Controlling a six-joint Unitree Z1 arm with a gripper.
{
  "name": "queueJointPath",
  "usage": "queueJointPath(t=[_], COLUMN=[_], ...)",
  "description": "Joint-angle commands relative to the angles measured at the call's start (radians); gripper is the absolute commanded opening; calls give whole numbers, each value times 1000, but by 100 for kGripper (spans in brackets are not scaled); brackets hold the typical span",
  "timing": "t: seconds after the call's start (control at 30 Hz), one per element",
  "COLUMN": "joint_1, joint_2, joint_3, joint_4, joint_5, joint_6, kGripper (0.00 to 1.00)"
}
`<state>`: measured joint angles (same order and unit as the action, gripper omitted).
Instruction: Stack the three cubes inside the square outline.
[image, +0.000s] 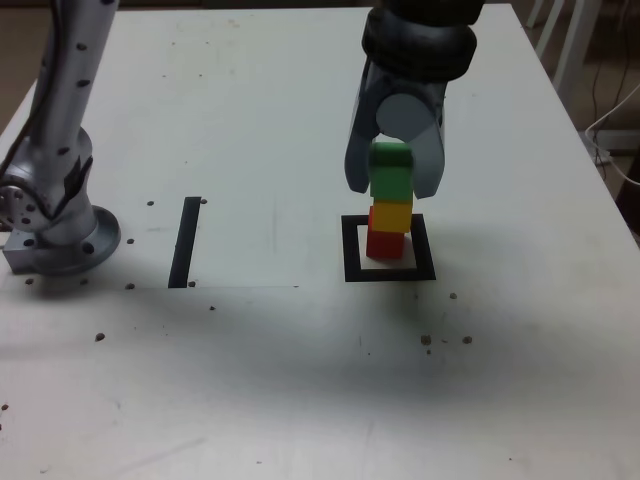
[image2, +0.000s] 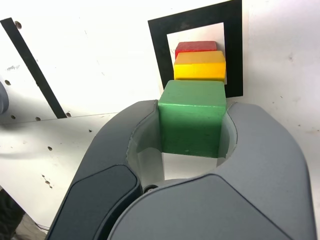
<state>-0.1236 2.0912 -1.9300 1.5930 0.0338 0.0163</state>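
Gripper (image2: 192, 125) squeezes green cube (image2: 192, 117) between both jaws. Green cube (image: 391, 172) sits above yellow cube (image: 391, 216); touching or not, cannot tell. Yellow on red cube (image: 385, 244). Stack inside black square outline (image: 352, 250), centre right of exterior view. Black strip (image: 184, 242) at left.

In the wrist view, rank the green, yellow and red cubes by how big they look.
1. Green cube, nearest the camera
2. Yellow cube
3. Red cube, mostly hidden
Apparent size only; nearness and overlap decide it.
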Motion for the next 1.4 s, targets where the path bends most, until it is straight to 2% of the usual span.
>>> queueJointPath(t=[0.0, 0.2, 0.27, 0.33, 0.5, 0.63, 0.93, 1.13, 1.37], joint_1=[5, 10, 12, 13, 17, 19, 19, 20, 30], joint_2=[9, 17, 19, 21, 28, 30, -9, -116, -255], joint_3=[1, -1, -1, -1, 0, 2, 17, 94, 243], joint_4=[23, 17, 16, 15, 12, 13, 25, 29, 27], joint_5=[2, 6, 8, 9, 9, 10, 30, 58, 68], joint_6=[3, 8, 9, 11, 21, 26, 28, 9, -22], kGripper=[29, 30, 33, 41, 72, 84, 98, 100, 100])
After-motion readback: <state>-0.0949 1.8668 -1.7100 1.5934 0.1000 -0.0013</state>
